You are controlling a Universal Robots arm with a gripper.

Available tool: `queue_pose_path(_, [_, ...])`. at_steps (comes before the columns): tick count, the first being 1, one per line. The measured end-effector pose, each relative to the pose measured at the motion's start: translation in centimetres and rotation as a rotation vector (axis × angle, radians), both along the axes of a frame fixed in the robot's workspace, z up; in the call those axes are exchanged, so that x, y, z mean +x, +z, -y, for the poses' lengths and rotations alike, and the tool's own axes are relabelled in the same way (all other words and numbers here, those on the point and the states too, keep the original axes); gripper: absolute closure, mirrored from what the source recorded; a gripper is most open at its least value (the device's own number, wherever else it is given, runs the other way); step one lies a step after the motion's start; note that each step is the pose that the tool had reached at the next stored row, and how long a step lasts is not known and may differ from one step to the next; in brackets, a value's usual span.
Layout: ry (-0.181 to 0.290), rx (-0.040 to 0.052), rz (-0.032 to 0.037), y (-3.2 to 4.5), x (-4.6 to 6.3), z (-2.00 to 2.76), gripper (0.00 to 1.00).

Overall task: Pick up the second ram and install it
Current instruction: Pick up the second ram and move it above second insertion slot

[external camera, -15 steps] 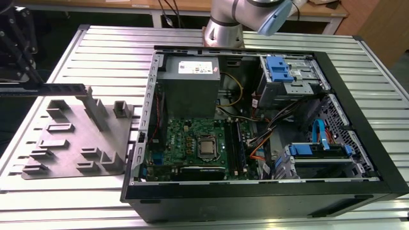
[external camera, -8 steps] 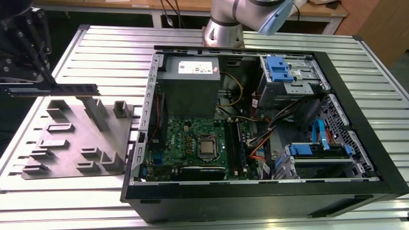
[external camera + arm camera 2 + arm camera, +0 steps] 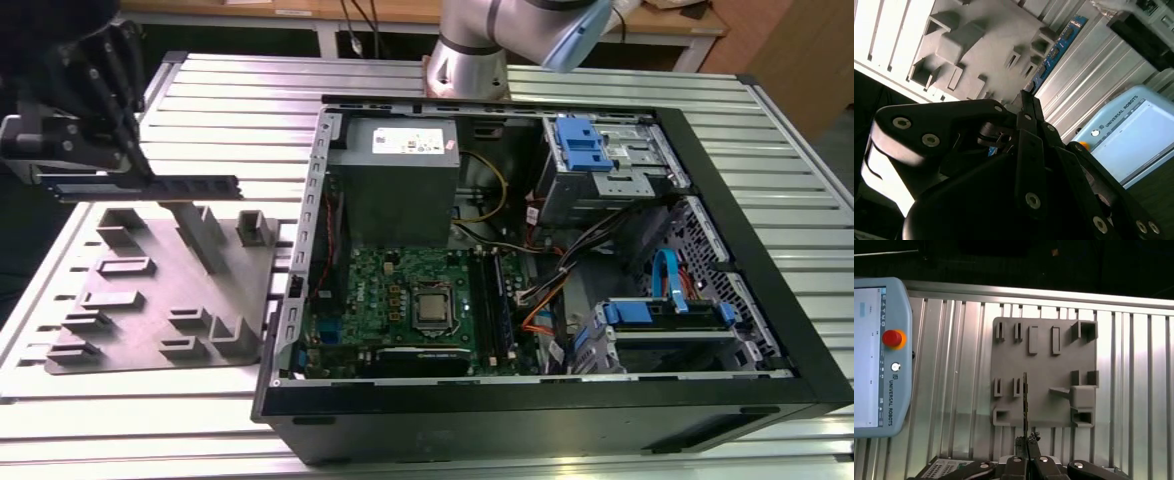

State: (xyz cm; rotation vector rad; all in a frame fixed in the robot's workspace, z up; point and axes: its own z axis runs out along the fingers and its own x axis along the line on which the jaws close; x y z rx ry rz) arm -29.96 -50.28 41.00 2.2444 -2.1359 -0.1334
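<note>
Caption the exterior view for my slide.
Gripper holds the second ram above the grey fixture plate beside the open case.

The second ram point(image 3: 1058, 49) is blue with dark chips. The fixture plate point(image 3: 160, 290) is plain grey, the ribbed table point(image 3: 534, 85) silver, the motherboard point(image 3: 400, 300) green, the case point(image 3: 534, 420) black, its drive latches point(image 3: 578, 143) blue.

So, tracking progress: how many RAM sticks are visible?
1: the second ram, held by the gripper above the grey holder plate. Others in the motherboard may be hidden.
</note>
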Motion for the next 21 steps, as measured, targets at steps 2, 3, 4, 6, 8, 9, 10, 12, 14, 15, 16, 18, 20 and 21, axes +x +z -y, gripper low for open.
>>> queue_pose_path(2, [0.0, 0.0, -0.0001, 0.0, 0.7, 0.0, 0.91])
queue_pose_path(3, [0.0, 0.0, -0.0001, 0.0, 1.0, 0.0, 0.91])
queue_pose_path(4, [0.0, 0.0, -0.0001, 0.0, 1.3, 0.0, 0.91])
queue_pose_path(6, [0.0, 0.0, 0.0, -0.01, 2.0, 0.0, 0.91])
queue_pose_path(8, [0.0, 0.0, 0.0, -0.01, 2.6, 0.0, 0.91])
queue_pose_path(9, [0.0, 0.0, -0.0001, -0.01, 2.9, 0.0, 0.91])
queue_pose_path(10, [0.0, 0.0, 0.0, -0.01, 3.2, 0.0, 0.91])
queue_pose_path(12, [0.0, 0.0, -0.0001, -0.01, 3.9, 0.0, 0.91])
queue_pose_path(14, [0.0, 0.0001, 0.0, -0.02, 4.5, 0.0, 0.91])
queue_pose_path(15, [0.0, 0.0001, 0.0, -0.02, 4.8, 0.0, 0.91])
queue_pose_path(16, [0.0, 0.0001, -0.0001, -0.02, 5.1, 0.0, 0.91])
queue_pose_path(18, [0.0, 0.0001, -0.0001, -0.02, 5.8, 0.0, 0.91])
queue_pose_path(20, [0.0, 0.0, -0.0001, -0.02, 6.5, 0.0, 0.91])
queue_pose_path(21, [0.0, 0.0002, 0.0, -0.03, 6.8, 0.0, 0.91])
